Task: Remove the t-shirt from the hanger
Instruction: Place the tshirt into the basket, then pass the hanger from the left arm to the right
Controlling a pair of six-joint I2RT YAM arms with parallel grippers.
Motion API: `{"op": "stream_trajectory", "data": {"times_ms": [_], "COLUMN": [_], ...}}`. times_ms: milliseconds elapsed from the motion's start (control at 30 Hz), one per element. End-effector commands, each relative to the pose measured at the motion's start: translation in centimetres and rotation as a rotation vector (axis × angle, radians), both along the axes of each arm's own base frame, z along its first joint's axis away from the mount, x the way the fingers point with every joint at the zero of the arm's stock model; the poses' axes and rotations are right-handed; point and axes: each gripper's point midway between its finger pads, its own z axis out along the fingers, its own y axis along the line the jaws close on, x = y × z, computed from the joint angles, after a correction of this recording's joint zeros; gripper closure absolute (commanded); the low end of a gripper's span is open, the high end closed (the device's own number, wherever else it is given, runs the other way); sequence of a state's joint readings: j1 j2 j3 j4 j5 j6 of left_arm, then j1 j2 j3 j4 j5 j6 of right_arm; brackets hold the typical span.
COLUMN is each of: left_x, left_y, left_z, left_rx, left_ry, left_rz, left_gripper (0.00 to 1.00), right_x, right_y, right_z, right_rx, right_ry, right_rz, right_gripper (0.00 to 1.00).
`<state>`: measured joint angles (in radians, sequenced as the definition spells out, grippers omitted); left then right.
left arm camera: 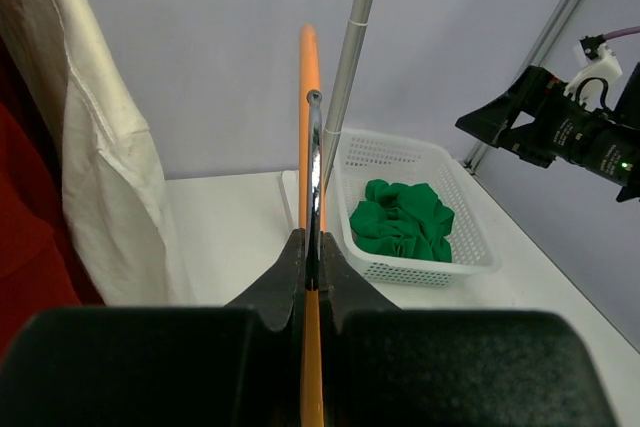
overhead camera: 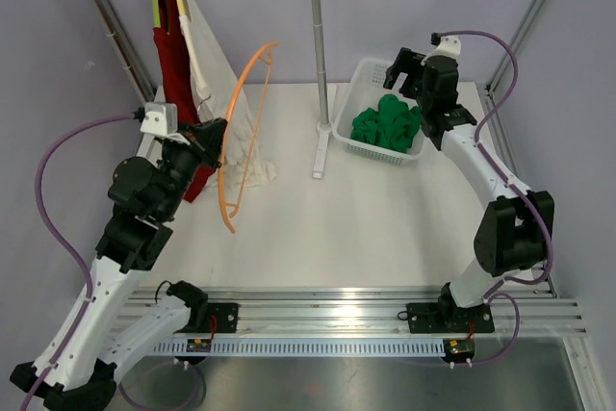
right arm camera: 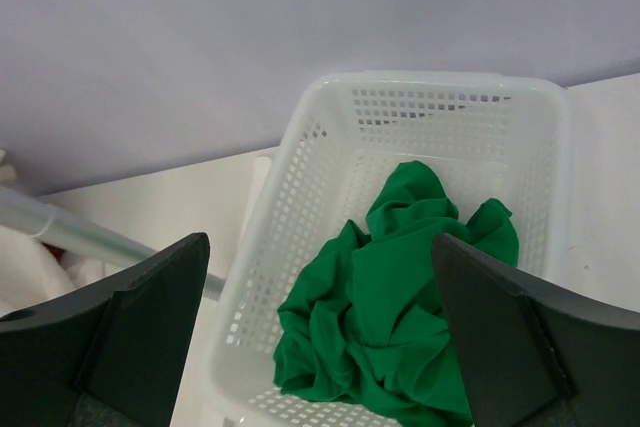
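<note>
**While left gripper [overhead camera: 207,134] clamps hanger [overhead camera: 241,132], t-shirt [overhead camera: 387,124] lies in basket [overhead camera: 364,72]**

From above, the orange hanger tilts in that grip; the green t-shirt is bunched inside the white basket. Left wrist: jaws pinched on the hanger. Right wrist: right gripper [right arm camera: 320,247] spread wide above the t-shirt.

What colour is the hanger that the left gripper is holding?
Orange. The hanger shows best in the left wrist view.

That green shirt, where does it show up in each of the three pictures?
Top view: green shirt at upper right, in the white basket.
Left wrist: right of centre, beyond the orange hanger.
Right wrist: lower centre, in the basket.
Shared landmark: the basket, seen in all three views.
</note>
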<state>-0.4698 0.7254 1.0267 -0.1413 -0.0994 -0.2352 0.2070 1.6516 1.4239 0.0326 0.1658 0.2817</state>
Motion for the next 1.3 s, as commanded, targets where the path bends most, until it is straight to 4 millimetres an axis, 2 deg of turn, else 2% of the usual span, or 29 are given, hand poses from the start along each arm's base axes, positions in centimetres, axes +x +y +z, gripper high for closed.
{"op": "stream_trajectory", "data": {"times_ms": [0,33,100,133,233,267,300,367,533,700,833,1033,1267], "left_x": [-1.1,-1.1,-1.1,-1.1,-1.1,-1.0,-0.9,-0.8,-0.5,0.0,1.3,3.6,7.2], "left_y": [0.1,0.0,0.0,0.0,0.1,0.1,0.1,0.1,0.2,0.2,0.3,0.3,-1.4], "left_z": [4.2,4.2,4.2,4.3,4.2,4.1,4.0,3.9,3.7,3.4,2.9,2.3,4.6], "left_rx": [-0.044,-0.043,-0.043,-0.043,-0.042,-0.041,-0.039,-0.035,-0.029,-0.014,0.016,0.062,0.082], "left_ry": [-0.107,-0.106,-0.106,-0.109,-0.107,-0.104,-0.099,-0.092,-0.075,-0.056,-0.011,0.043,0.055], "left_rz": [-0.024,-0.025,-0.025,-0.023,-0.022,-0.020,-0.019,-0.013,-0.002,0.013,0.050,0.103,0.109], "left_gripper": [1.00,1.00,1.00,1.00,1.00,1.00,1.00,1.00,1.00,1.00,1.00,1.00,1.00], "right_x": [-2.9,-3.5,-4.9,-5.5,-7.6,-8.4,-8.8,-9.9,-11.6,-12.8,-13.5,-14.6,-15.9], "right_y": [1.7,2.7,3.4,4.2,5.6,5.6,5.7,6.1,7.0,7.1,6.9,6.4,6.0], "right_z": [4.7,5.1,6.6,6.5,7.5,8.4,7.9,8.6,8.7,7.9,6.6,5.9,6.6], "right_rx": [0.022,0.023,0.014,0.010,0.013,0.019,0.016,0.023,0.028,0.044,0.052,0.057,0.069], "right_ry": [-0.094,-0.103,-0.138,-0.142,-0.180,-0.203,-0.196,-0.217,-0.229,-0.234,-0.218,-0.220,-0.249], "right_rz": [0.057,0.088,0.122,0.149,0.216,0.226,0.234,0.258,0.313,0.326,0.324,0.322,0.324], "right_gripper": [0.00,0.01,0.00,0.01,0.01,0.01,0.01,0.01,0.00,0.00,0.00,0.00,0.00]}}
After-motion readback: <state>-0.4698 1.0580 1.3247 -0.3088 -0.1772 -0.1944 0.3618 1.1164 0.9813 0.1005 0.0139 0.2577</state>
